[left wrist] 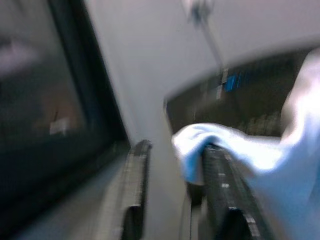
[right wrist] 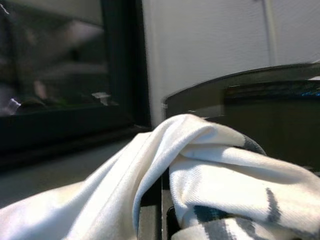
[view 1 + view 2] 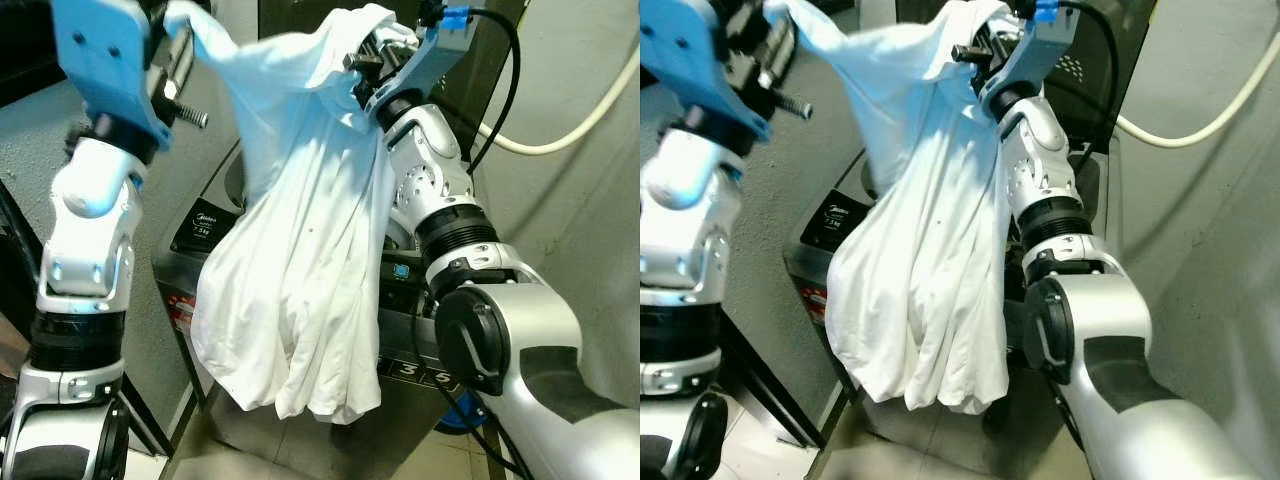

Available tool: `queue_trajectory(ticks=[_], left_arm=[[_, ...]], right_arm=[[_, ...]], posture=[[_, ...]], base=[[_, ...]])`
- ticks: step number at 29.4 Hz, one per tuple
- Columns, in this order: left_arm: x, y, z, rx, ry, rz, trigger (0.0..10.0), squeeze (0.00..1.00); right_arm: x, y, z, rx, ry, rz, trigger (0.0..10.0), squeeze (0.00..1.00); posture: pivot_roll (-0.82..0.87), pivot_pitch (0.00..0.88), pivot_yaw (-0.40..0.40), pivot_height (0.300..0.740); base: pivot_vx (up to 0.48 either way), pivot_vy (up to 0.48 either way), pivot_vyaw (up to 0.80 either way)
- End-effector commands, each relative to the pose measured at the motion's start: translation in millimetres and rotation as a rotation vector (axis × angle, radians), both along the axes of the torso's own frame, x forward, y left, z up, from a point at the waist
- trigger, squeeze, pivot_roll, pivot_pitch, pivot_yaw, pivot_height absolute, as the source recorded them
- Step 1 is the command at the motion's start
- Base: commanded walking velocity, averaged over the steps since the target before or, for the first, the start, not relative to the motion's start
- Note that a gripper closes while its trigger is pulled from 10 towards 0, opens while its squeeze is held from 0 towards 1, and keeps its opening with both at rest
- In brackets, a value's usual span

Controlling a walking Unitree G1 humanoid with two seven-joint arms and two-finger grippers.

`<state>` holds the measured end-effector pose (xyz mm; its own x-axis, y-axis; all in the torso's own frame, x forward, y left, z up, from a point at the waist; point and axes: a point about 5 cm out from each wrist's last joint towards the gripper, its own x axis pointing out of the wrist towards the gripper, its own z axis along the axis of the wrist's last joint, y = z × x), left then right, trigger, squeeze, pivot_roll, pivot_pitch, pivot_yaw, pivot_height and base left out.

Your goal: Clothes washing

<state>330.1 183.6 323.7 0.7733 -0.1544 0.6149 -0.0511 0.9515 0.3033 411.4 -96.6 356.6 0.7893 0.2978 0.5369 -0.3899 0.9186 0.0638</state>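
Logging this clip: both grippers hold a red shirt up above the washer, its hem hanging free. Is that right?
Not quite: the shirt is white, not red, as the left eye view shows. The rest stands: the left gripper and right gripper hold it up above the washer, hem hanging free.

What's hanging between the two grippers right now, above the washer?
A white shirt spans the gap, held up at one end by the left gripper and at the other by the right gripper, and sags down over the washer, as the left eye view shows.

The hanging white shirt (image 3: 300,250) curtains the washing machine (image 3: 205,225) (opening hidden).
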Motion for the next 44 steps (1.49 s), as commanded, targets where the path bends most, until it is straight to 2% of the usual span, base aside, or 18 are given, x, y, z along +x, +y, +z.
queue_trajectory(ticks=[1,2,4,5,6,7,8,13,15,16,18,23,28,29,31,41,43,44], left_arm=[[3.7,-2.4,-9,0.02,0.031,0.016,10.0,1.0],[6.1,-4.1,-23,0.05,0.08,0.023,10.0,1.0],[6.1,-4.1,-23,0.05,0.08,0.023,10.0,1.0],[5.5,-9.9,-39,0.103,0.13,0.0,10.0,1.0],[2.6,-18.6,-56,0.149,0.188,-0.059,10.0,0.54],[2.6,-18.6,-56,0.149,0.188,-0.059,10.0,0.54],[-1.9,-27.1,-71,0.191,0.236,-0.117,10.0,0.0],[-11.4,-40.7,-96,0.225,0.318,-0.229,10.0,0.0],[-18.7,-53.2,-136,0.266,0.456,-0.3,10.0,0.0],[-18.7,-53.2,-136,0.266,0.456,-0.3,10.0,0.0],[-23.2,-60.2,-176,0.293,0.565,-0.291,10.0,0.0],[-27.6,-65.7,-197,0.282,0.621,-0.28,10.0,0.0],[-25.2,-61.9,-199,0.271,0.62,-0.237,10.0,0.0],[-23.0,-58.5,-198,0.261,0.613,-0.214,0.5,0.0],[-20.8,-55.1,-196,0.251,0.602,-0.194,0.0,0.0],[-9.8,-44.9,-170,0.195,0.483,-0.133,0.0,0.0],[-7.3,-42.7,-161,0.164,0.449,-0.122,0.0,0.0],[-5.3,-41.1,-148,0.105,0.405,-0.129,0.0,0.0]], right_arm=[[-0.3,0.1,4,-0.026,-0.018,-0.029,0.0,0.0],[1.2,-2.7,3,-0.051,-0.013,-0.064,0.0,0.0],[1.2,-2.7,3,-0.051,-0.013,-0.064,0.0,0.0],[2.4,-6.2,1,-0.083,-0.01,-0.101,0.0,0.0],[3.7,-9.9,0,-0.102,-0.003,-0.137,0.0,0.0],[3.7,-9.9,0,-0.102,-0.003,-0.137,0.0,0.0],[4.7,-12.1,0,-0.118,0.002,-0.162,0.0,0.0],[5.6,-11.3,-1,-0.137,0.01,-0.178,0.0,0.0],[5.2,-0.7,-1,-0.161,0.012,-0.149,0.0,0.0],[5.2,-0.7,-1,-0.161,0.012,-0.149,0.0,0.0],[4.0,11.7,-4,-0.169,0.011,-0.111,0.0,0.0],[3.0,19.9,-6,-0.161,0.011,-0.082,0.0,0.0],[2.6,19.9,-4,-0.148,0.005,-0.075,0.0,0.0],[2.3,19.0,-2,-0.138,0.001,-0.07,0.0,0.0],[2.1,18.3,-1,-0.134,-0.004,-0.068,0.0,0.0],[1.8,19.3,-2,-0.131,-0.006,-0.053,0.0,0.0],[1.8,20.2,-3,-0.132,-0.005,-0.048,0.0,0.0],[1.7,20.9,-5,-0.133,-0.004,-0.043,0.0,0.0]], posture=[[0.05,0.0,-0.083,0.74],[0.05,0.0,-0.083,0.74],[0.05,0.0,-0.083,0.74],[0.05,0.0,-0.084,0.74],[0.05,0.0,-0.084,0.74],[0.05,0.0,-0.084,0.74],[0.05,0.0,-0.087,0.74],[0.05,0.0,-0.087,0.74],[0.06,0.0,-0.092,0.74],[0.06,0.0,-0.092,0.74],[0.07,0.0,-0.1,0.74],[0.07,0.0,-0.1,0.74],[0.06,0.0,-0.097,0.74],[0.06,0.0,-0.097,0.74],[0.06,0.0,-0.095,0.74],[0.05,0.0,-0.093,0.74],[0.05,0.0,-0.093,0.74],[0.05,0.0,-0.093,0.74]], base=[[0.0,0.0,0.0],[0.0,0.0,0.0],[0.0,0.0,0.0],[0.0,0.0,0.0],[0.0,0.0,0.0],[0.0,0.0,0.0],[0.0,0.0,0.0],[0.0,0.0,0.0],[0.0,0.0,0.0],[0.0,0.0,0.0],[0.0,0.0,0.0],[0.0,0.0,0.0],[0.0,0.0,0.0],[0.0,0.0,0.0],[0.0,0.0,0.0],[0.0,0.0,0.0],[0.0,0.0,0.0],[0.0,0.0,0.0]])
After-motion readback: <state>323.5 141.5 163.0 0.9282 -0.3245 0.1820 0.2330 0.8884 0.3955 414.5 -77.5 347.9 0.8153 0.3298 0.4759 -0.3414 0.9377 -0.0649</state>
